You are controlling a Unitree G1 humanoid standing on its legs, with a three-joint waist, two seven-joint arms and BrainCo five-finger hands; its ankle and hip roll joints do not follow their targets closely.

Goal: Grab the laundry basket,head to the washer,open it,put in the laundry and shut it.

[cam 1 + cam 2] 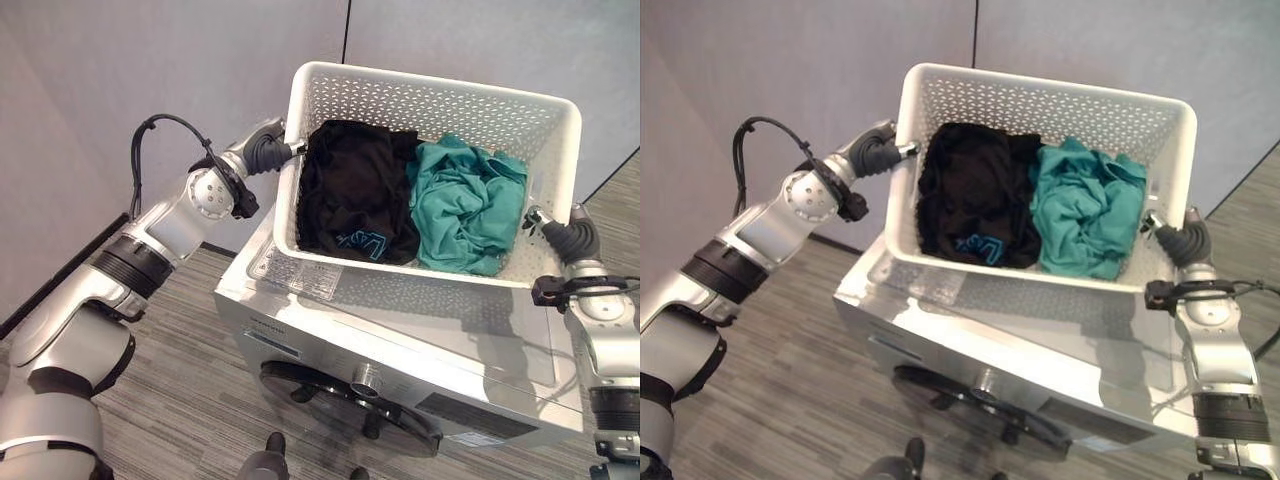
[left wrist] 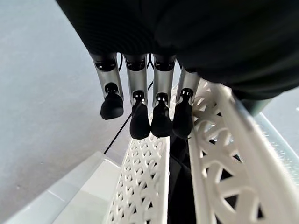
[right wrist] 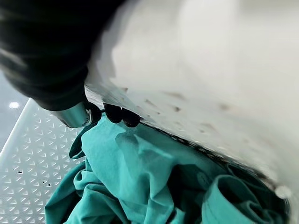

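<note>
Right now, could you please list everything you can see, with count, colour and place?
laundry basket: one, white, perforated, resting on top of the washer.
black garment: one, in the basket's left half.
teal garment: one, in the basket's right half, beside the black one.
washer: one, silver, round door in front, shut.
floor: grey planks.
left hand: at the basket's left rim, fingers curled over it.
right hand: at the basket's right rim.

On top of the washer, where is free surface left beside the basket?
The washer top is bare in front of the white laundry basket, toward its front edge. The basket is crowded: black garment and teal garment cover its floor.
</note>
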